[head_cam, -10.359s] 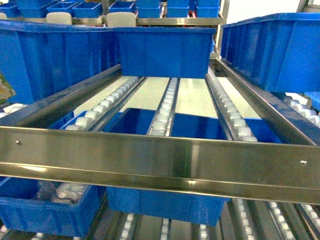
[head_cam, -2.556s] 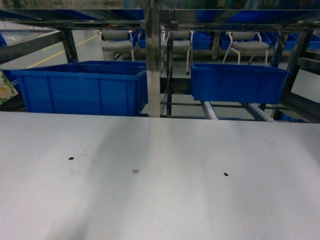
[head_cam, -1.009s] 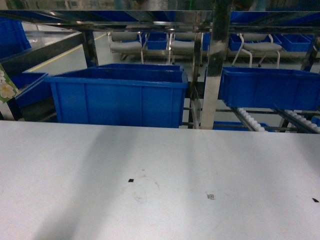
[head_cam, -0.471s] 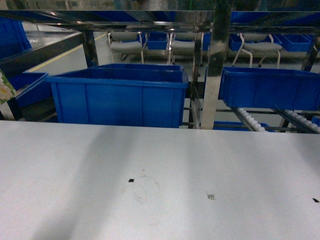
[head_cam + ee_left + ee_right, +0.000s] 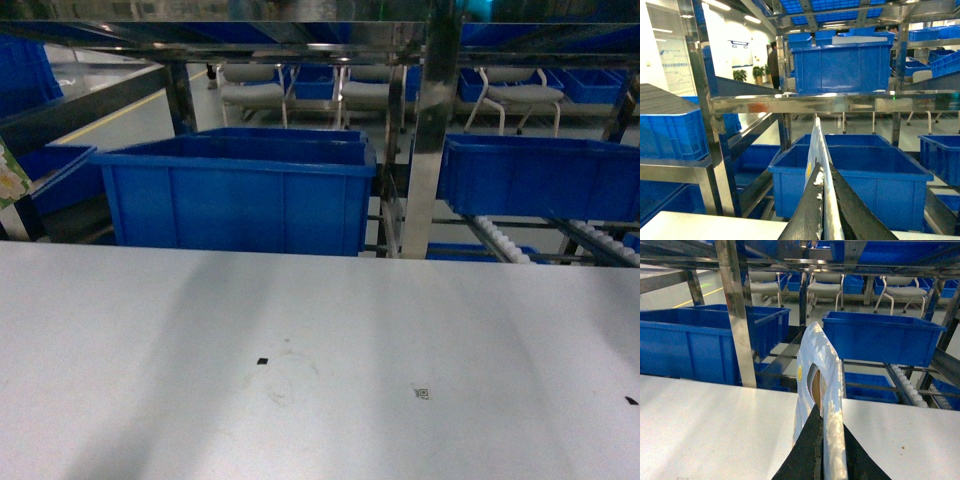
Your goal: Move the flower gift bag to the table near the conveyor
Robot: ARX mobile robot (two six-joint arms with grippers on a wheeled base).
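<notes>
Plainly both grippers had something in hand. The right gripper [image 5: 824, 456] had its dark fingers [image 5: 807, 450] pressed together on the lower edge of the bag [image 5: 812, 347] — pale blue, a yellow-centred flower on its face, the handle hole showing near the top. It stood upright over the white table [image 5: 700, 415], and I could not tell whether its bottom touched the top.

The left gripper [image 5: 826, 212] was likewise pinched tight on a second bag [image 5: 816, 150], seen edge-on as a thin pale strip with a spot of yellow. It was held up over the table, in front of a blue bin [image 5: 855, 175].

From the head view only a flowered sliver [image 5: 12, 175] showed at the left edge. Beyond the table's far edge stood the conveyor [image 5: 425, 150] — steel posts, white rollers [image 5: 500, 240] to the right — with bins sitting in it and grey chairs [image 5: 250, 90] behind.
</notes>
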